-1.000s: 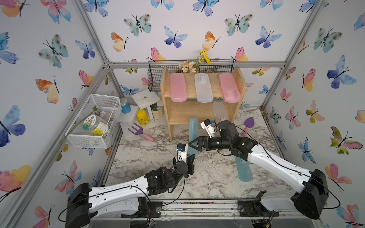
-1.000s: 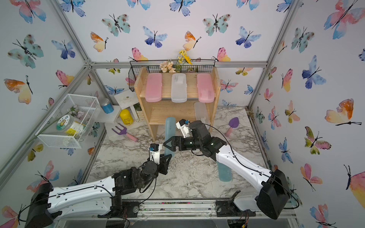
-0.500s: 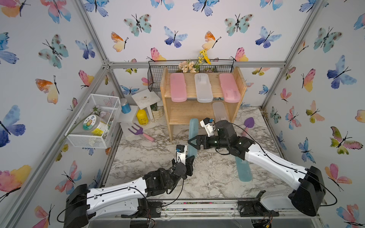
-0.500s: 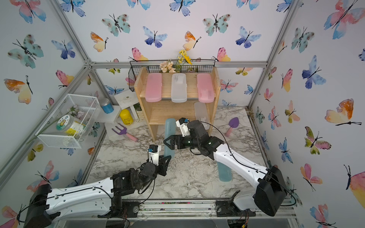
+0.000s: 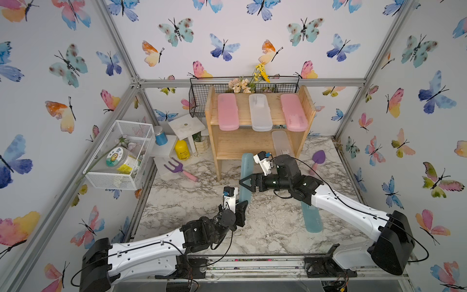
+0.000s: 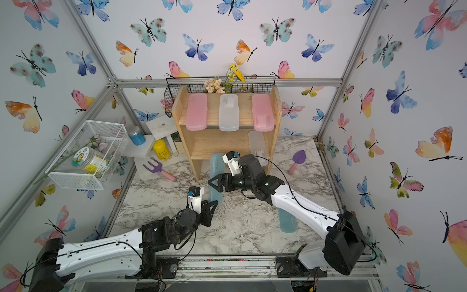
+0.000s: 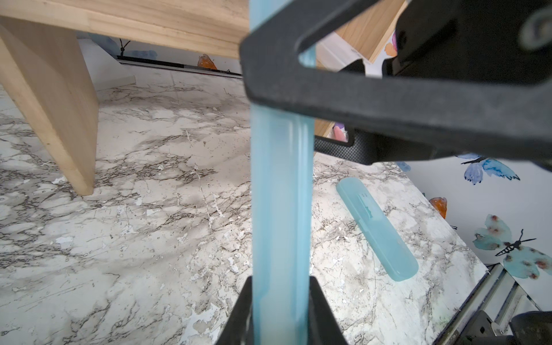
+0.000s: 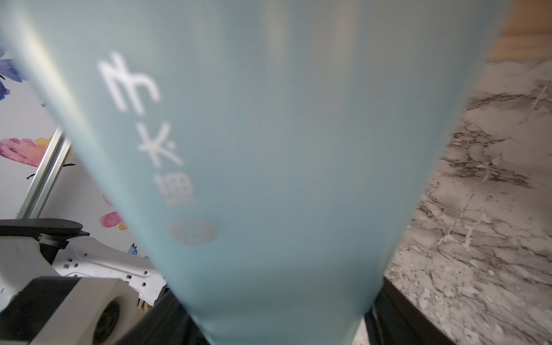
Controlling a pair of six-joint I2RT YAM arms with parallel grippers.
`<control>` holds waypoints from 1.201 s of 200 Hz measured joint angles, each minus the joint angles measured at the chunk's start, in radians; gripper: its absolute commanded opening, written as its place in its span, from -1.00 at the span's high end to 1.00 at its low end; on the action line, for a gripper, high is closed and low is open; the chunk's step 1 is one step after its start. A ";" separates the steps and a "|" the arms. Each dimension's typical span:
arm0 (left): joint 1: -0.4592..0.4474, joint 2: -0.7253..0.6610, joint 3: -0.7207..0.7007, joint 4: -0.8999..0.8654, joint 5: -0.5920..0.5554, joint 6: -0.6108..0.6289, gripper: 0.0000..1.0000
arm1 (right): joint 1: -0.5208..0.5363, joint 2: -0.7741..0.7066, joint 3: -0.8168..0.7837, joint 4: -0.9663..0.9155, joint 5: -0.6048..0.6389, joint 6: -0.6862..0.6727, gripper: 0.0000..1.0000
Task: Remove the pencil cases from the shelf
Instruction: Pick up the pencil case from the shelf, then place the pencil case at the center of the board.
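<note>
A booth papered with watercolour butterflies encloses a marble worktop (image 5: 265,227), with a pine shelf (image 5: 237,148) at the back. Four cases sit on the shelf: pink (image 5: 228,111), white (image 5: 260,112) and pink (image 5: 293,112) on the top tier, all overhanging its front edge, and a second white case (image 5: 281,142) on the lower tier at the right. One teal case (image 5: 313,220) lies flat on the worktop beneath the right arm. Another teal case (image 5: 247,165) is held off the worktop in front of the shelf. Its far end reaches the lower tier's front edge; whether it touches there cannot be told. The left claw (image 5: 243,205) is clamped on its near end. The right claw (image 5: 246,182) straddles its middle with the jaws to either side; whether they press on it cannot be told. The main risk is two arms sharing one smooth, thin box: if they pull unevenly it may twist, slip free or pop open. If the far end catches the board, a tug could jolt the shelf and tip the overhanging cases. The right wrist sits near the lower white case and could knock it, and that arm could sweep the teal case under it.
</note>
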 measured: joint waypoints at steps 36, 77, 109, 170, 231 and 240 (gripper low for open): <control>0.000 -0.016 -0.010 0.003 0.000 -0.003 -0.88 | 0.001 -0.001 -0.011 -0.005 0.013 -0.007 -0.47; 0.000 -0.039 -0.003 -0.001 -0.008 -0.016 -0.97 | 0.001 -0.005 -0.001 -0.173 0.134 -0.058 -0.47; 0.000 -0.059 0.015 -0.048 -0.060 -0.034 -0.97 | 0.001 -0.019 0.013 -0.419 0.275 -0.100 -0.48; 0.001 -0.083 0.016 -0.093 -0.143 -0.045 -0.97 | -0.113 -0.042 -0.222 -0.652 0.351 -0.116 -0.48; 0.042 -0.089 -0.019 -0.094 -0.143 -0.046 -0.97 | -0.245 0.095 -0.248 -0.670 0.395 -0.160 -0.51; 0.048 -0.090 -0.025 -0.094 -0.143 -0.046 -0.97 | -0.249 0.108 -0.248 -0.665 0.399 -0.164 -0.52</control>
